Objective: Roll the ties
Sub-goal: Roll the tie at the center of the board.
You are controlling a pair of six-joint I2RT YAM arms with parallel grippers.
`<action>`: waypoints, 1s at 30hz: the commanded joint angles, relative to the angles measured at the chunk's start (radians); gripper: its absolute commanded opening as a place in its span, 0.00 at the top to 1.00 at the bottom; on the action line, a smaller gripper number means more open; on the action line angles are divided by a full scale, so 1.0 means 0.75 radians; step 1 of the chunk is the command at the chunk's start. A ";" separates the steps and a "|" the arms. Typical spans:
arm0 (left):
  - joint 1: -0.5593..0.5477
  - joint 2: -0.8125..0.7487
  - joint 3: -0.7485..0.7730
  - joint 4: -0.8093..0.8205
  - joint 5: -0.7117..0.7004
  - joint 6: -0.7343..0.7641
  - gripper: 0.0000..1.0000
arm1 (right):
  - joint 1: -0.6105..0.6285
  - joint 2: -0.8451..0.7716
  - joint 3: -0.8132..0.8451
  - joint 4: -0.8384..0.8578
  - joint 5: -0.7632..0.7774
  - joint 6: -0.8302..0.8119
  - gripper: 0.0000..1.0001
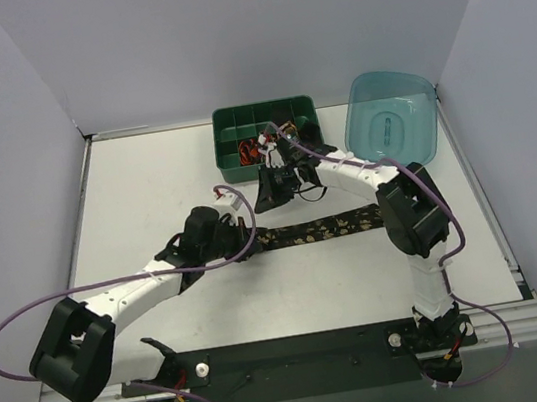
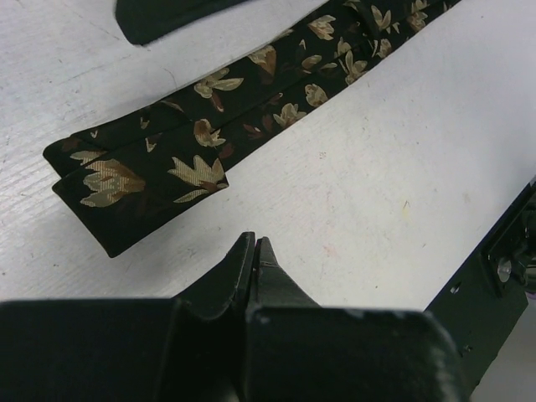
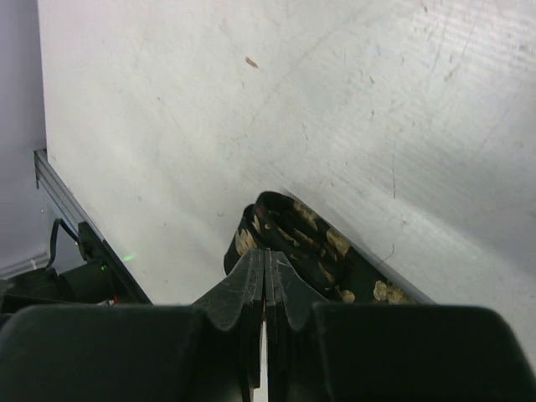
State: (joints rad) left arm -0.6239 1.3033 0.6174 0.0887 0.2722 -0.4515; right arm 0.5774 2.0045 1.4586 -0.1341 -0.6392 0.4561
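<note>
Spanning the whole top view, the white counter (image 1: 147,199) carries everything. L arm (image 1: 150,284) reaches in from the near-left corner twd the ctr. R arm (image 1: 412,215) rises from its base at near right, bends at the elbow and runs back-left, ending just in front of the tray.

Teal see-through tub (image 1: 393,122) sits at the far right of the counter. The dark green compartment tray (image 1: 265,106) is just beside it on the left, w/ small red and white bits in one compartment, too small to identify.

The tie (image 1: 328,226), black w/ gold leaf motifs, lies flat across the ctr of the counter as one long strip running approx left-right. Its left end is by the L arm's wrist, and its right end disappears behind the R arm's elbow.

In the L wrist view that left end (image 2: 138,180) is folded back on itself, two layers deep. L jaws are pressed together, fingers (image 2: 239,268) tip to tip, just short of the fold w/ bare counter between.

R jaws are also pressed together, fingers (image 3: 243,289) meeting at the tips. Just past them a curled bunch of the same fabric (image 3: 293,234) trails off to the right. Can't tell if the tips touch it.
</note>
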 commanded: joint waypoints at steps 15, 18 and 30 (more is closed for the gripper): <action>-0.005 0.240 0.038 0.107 0.128 0.148 1.00 | 0.056 0.225 0.272 -0.197 0.179 -0.066 1.00; -0.005 0.299 0.073 0.099 0.110 0.154 1.00 | 0.057 0.248 0.287 -0.218 0.192 -0.068 1.00; -0.005 0.416 0.120 0.146 0.069 0.146 1.00 | 0.071 0.285 0.307 -0.277 0.208 -0.095 1.00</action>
State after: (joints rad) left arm -0.6266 1.5936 0.6701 0.1318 0.3359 -0.3538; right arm 0.6174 2.2089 1.6611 -0.2840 -0.4858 0.4011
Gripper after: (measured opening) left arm 0.020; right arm 0.024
